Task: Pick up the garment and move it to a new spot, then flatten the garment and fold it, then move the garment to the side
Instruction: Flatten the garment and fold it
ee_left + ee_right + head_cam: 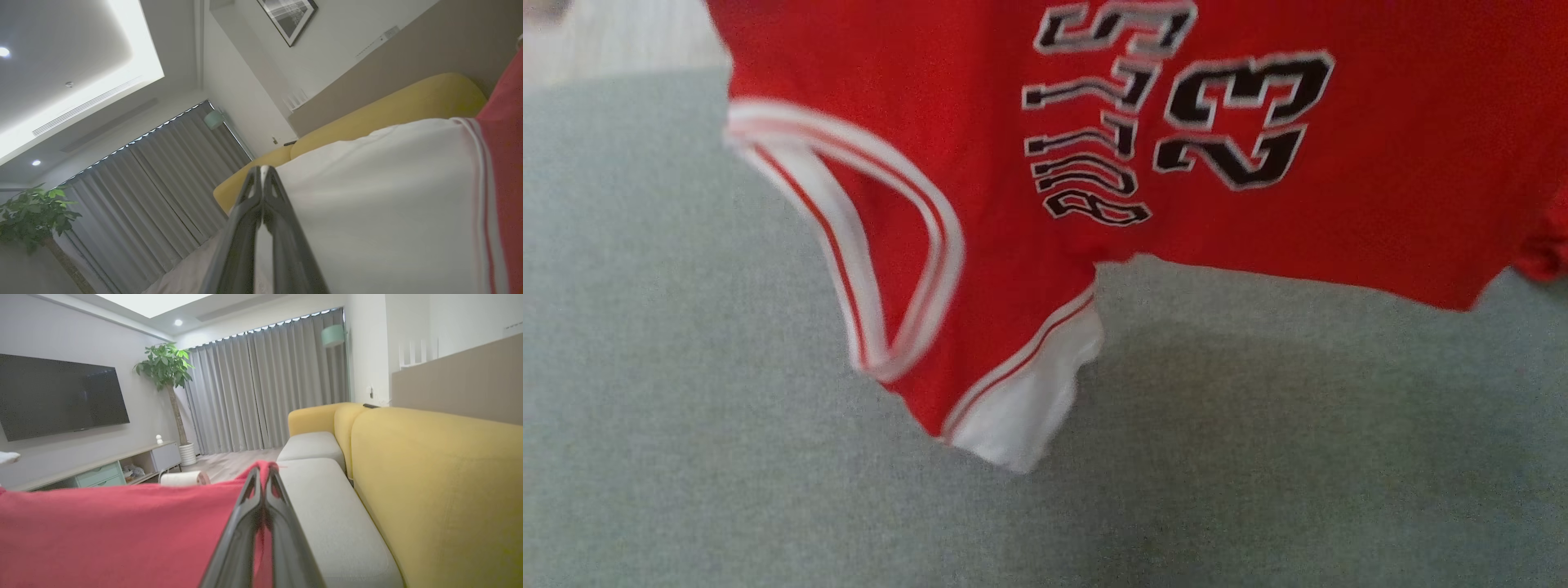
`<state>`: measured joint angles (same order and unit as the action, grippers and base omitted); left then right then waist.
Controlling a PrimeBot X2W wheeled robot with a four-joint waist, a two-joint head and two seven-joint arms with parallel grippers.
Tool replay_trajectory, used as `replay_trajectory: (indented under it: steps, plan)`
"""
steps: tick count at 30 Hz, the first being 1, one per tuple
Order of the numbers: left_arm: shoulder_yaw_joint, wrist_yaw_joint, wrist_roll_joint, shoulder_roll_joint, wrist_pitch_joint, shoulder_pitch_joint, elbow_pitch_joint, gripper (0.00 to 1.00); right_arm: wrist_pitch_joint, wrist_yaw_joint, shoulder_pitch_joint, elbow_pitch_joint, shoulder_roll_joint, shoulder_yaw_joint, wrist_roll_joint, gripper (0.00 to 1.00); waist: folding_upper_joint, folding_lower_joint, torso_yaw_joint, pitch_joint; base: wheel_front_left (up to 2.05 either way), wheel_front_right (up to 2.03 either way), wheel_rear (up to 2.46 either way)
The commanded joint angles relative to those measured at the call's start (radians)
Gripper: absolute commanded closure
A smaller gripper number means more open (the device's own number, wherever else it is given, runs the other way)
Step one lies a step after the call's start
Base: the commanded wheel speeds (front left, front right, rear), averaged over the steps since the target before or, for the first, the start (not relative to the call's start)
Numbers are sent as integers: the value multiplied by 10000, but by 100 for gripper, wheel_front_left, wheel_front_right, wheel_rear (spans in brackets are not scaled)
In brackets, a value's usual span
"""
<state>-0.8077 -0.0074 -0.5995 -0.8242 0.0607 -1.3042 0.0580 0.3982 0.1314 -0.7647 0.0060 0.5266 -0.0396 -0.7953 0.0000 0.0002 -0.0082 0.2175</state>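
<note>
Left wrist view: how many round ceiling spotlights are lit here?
2. One spotlight at the upper left edge; another spotlight lower, above the plant. More may be hidden.

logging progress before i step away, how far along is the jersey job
Done: the pickup; the jersey hangs above the grey sofa seat. In hand: the move, with the right gripper shut on red cloth and the left gripper shut at the white panel. Left: laying it down, flattening, folding, moving it aside.

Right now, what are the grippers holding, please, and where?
Both hold the red jersey: left gripper on its white trim, right gripper on a red edge.
</note>
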Motion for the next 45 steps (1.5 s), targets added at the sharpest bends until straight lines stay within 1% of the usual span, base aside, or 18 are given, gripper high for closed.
replay_trajectory:
  steps: [1, 3, 5, 7, 10, 14, 16, 19, 22, 24, 28, 32, 35, 36, 39, 41, 43, 45]
  plan:
    - [507, -29, 68, -219, 104, -600, 136, 100, -56, -7, -403, -91, -11, 119, 36, 100, 0, -2, 70, 576, 0, 0, 0]
    - [407, -197, 249, 276, 170, -1260, 1057, 100, -289, -7, -1297, 727, -255, 391, 160, 100, 0, -2, 155, 1000, 0, 0, 0]
    - [318, -301, 589, 690, 0, -1918, 1860, 100, -612, -7, -2087, 1386, -342, 696, 323, 100, 0, -2, 219, 1370, 0, 0, 0]
    - [296, -302, 927, 1072, -327, -2549, 2568, 100, -1042, -7, -2802, 1959, -375, 866, 456, 100, 0, -2, 284, 1702, 0, 0, 0]
    - [323, -140, 1401, 1580, -1010, -3372, 3505, 100, -1816, -7, -3725, 2687, -281, 1062, 639, 100, 0, -2, 397, 2053, 0, 0, 0]
    - [394, 182, 1919, 2070, -2116, -4189, 4476, 100, -2659, -7, -4596, 3402, -49, 1195, 535, 100, 0, -2, 535, 2272, 0, 0, 0]
    - [402, 127, 1935, 2240, -2498, -4328, 4734, 100, -2909, -7, -4757, 3688, 148, 1376, 459, 100, 0, -2, 591, 2325, 0, 0, 0]
    - [294, -115, 1842, 2315, -2746, -4089, 4852, 100, -3180, -7, -4641, 3990, 466, 1816, 400, 100, 0, -2, 684, 2443, 0, 0, 0]
    - [86, -236, 1774, 2240, -2927, -3323, 4598, 100, -3515, -7, -4221, 4321, 614, 2145, 258, 100, 0, -2, 775, 2528, 0, 0, 0]
    - [-57, -221, 1705, 2114, -3018, -2573, 4218, 100, -3697, -7, -3818, 4532, 678, 2430, 151, 100, 0, -2, 816, 2537, 0, 0, 0]
    - [-234, 119, 1437, 1699, -3132, -641, 3157, 100, -4120, -7, -2773, 4875, 873, 2942, -130, 100, 0, -2, 871, 2395, 0, 0, 0]
    - [-415, 629, 1060, 1104, -3183, 1658, 1763, 100, -4718, -7, -1430, 4903, 1104, 3224, -632, 100, 0, -2, 811, 1971, 0, 0, 0]
    - [-590, 1089, 638, 527, -3194, 3496, 623, 100, -5130, -7, -202, 4519, 1326, 3452, -1030, 100, 0, -2, 687, 1592, 0, 0, 0]
    - [-590, 1089, 638, 527, -3194, 3496, 623, 100, -5130, -7, -202, 4519, 1326, 3452, -1030, 100, 0, -2, 687, 1592, 0, 0, 0]
    - [-749, 1694, 33, -152, -3196, 5444, -495, 100, -5603, -7, 1099, 4072, 1636, 3662, -1055, 100, 0, -2, 496, 1277, 0, 0, 0]
    - [-881, 2150, -328, -505, -3199, 6652, -1136, 100, -5914, -7, 1992, 3888, 1762, 3640, -1038, 100, 0, -2, 436, 1070, 0, 0, 0]
    - [-1018, 2582, -583, -700, -3204, 7673, -1747, 100, -6115, -7, 2871, 3694, 1809, 3602, -976, 100, 0, -2, 392, 868, 0, 0, 0]
    - [-1115, 2959, -810, -743, -3210, 8500, -2301, 100, -6253, -7, 3712, 3539, 1844, 3434, -899, 100, 0, -2, 387, 731, 0, 0, 0]
